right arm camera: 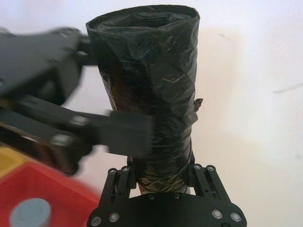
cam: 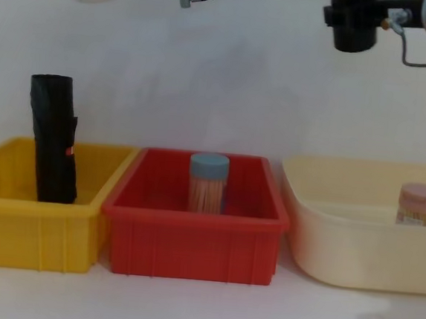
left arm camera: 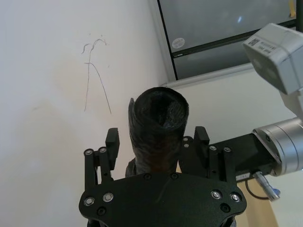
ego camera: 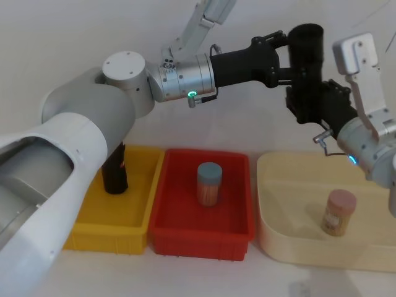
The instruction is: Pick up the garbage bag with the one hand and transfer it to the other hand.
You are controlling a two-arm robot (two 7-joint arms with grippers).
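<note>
The garbage bag (ego camera: 307, 46) is glossy black, wrinkled film. A second black roll (cam: 52, 139) bears a small red mark. The bins are yellow (cam: 35, 233), red (cam: 191, 243) and cream (cam: 354, 254). One jar (cam: 207, 181) has a blue-grey lid, another (cam: 421, 204) a pink lid.

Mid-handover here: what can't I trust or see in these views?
- Right wrist view: left gripper is motion-blurred, so its contact with the garbage bag is unclear.
- Same view: the bag's bottom end hides behind the right gripper.
- Chest view: top edge cuts off the handover.
- Head view: left arm hides part of the black roll in the yellow bin.
</note>
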